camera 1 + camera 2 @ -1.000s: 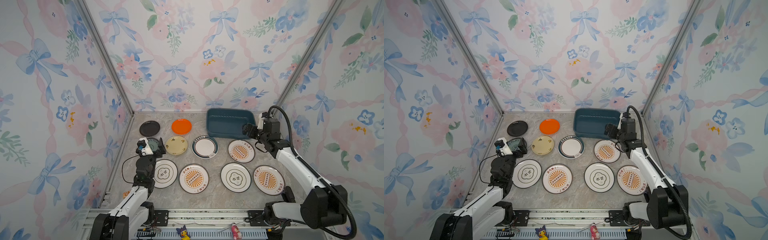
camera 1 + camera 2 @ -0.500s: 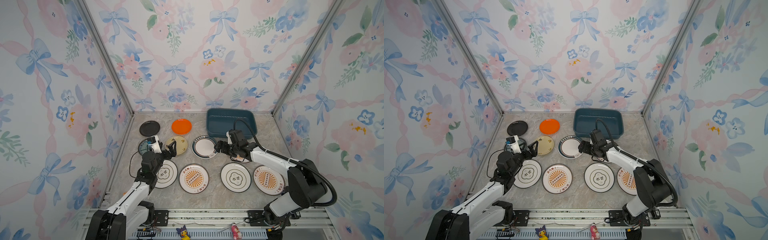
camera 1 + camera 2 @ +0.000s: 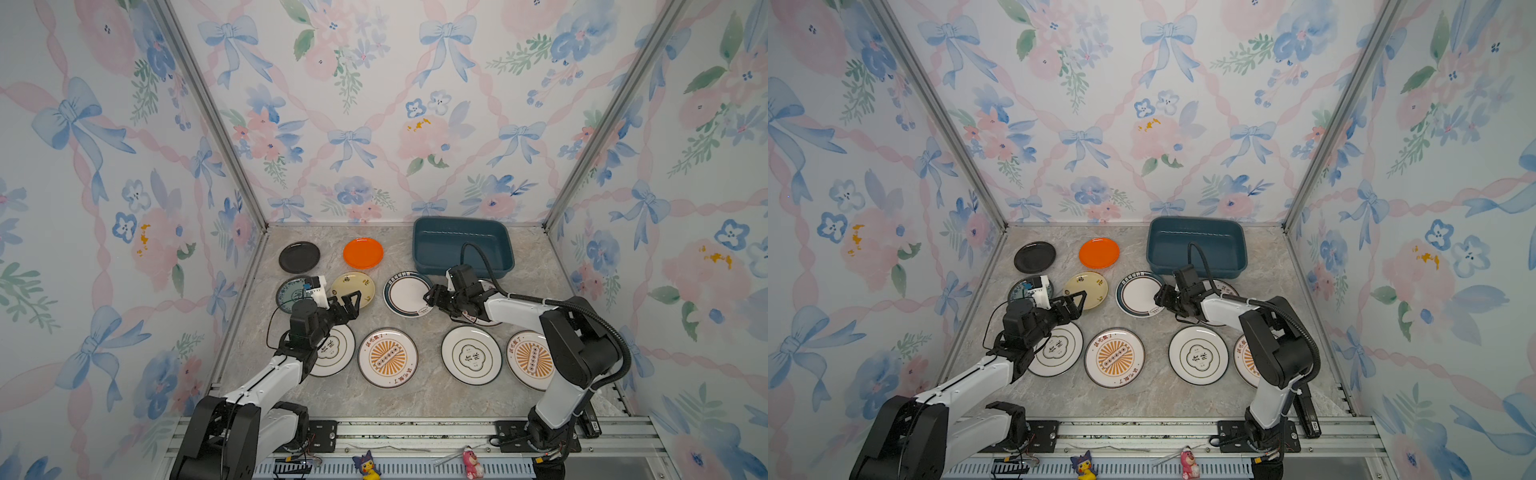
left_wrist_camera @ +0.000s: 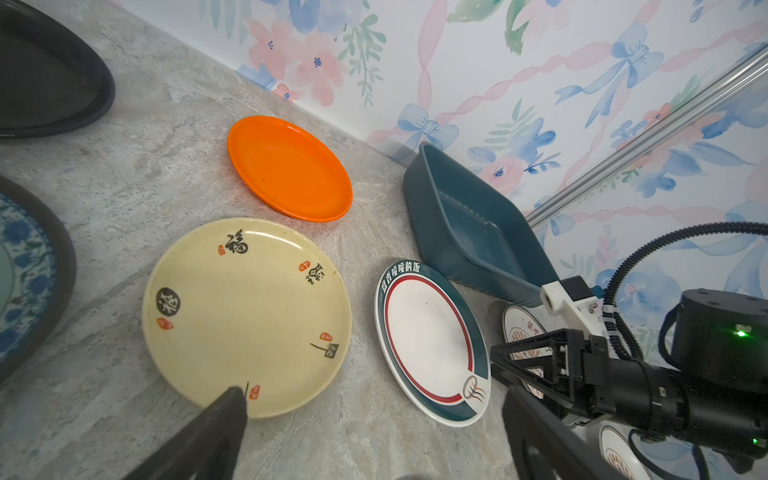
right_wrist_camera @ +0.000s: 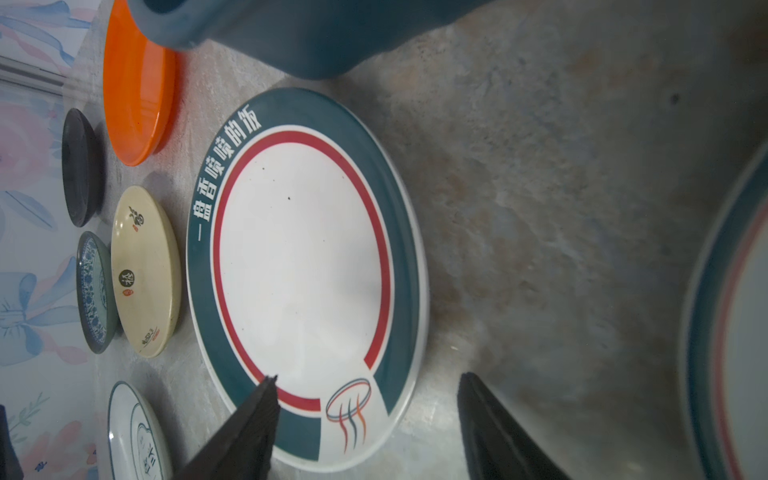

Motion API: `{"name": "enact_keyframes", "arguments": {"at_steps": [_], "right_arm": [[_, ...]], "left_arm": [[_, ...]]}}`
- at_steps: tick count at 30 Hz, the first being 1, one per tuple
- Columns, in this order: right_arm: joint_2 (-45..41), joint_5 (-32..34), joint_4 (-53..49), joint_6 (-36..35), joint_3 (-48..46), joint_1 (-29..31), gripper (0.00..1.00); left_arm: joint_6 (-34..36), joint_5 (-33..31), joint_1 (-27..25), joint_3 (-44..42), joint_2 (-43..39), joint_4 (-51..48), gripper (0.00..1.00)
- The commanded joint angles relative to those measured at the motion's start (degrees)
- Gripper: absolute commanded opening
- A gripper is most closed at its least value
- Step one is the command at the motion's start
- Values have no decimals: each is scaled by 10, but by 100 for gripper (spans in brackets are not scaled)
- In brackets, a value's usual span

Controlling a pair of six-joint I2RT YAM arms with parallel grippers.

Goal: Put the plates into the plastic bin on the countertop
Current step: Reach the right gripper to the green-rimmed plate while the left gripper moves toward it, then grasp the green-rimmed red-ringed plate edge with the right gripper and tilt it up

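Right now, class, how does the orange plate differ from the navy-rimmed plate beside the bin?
The orange plate is plain; the navy-rimmed plate is white with a red ring and lettering. The orange plate looks smaller than the navy-rimmed plate. The right gripper straddles the navy-rimmed plate's edge, jaws open; no gripper is at the orange plate. Both lie flat on the countertop, outside the bin.
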Motion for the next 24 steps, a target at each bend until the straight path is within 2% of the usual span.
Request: {"name": "enact_keyframes", "arguments": {"at_steps": [1,7,13,17,24], "right_arm": [[25,-29,77,41,-23,-15,59],[56,-57,144,78,-36,-26,46],[61,-53,158,85,-47,-28,44],[63,-56,164,86,-51,-30,38],[65,-69,181,92,-57,-36,22]], "left_arm": [[3,16,-4,5,3,5,98],[2,34,-6,4,12,5,98],[-23,48,-6,13,36,10,98],[-40,71,-5,-12,37,75,98],[-37,70,-6,-12,55,78,98]]}}
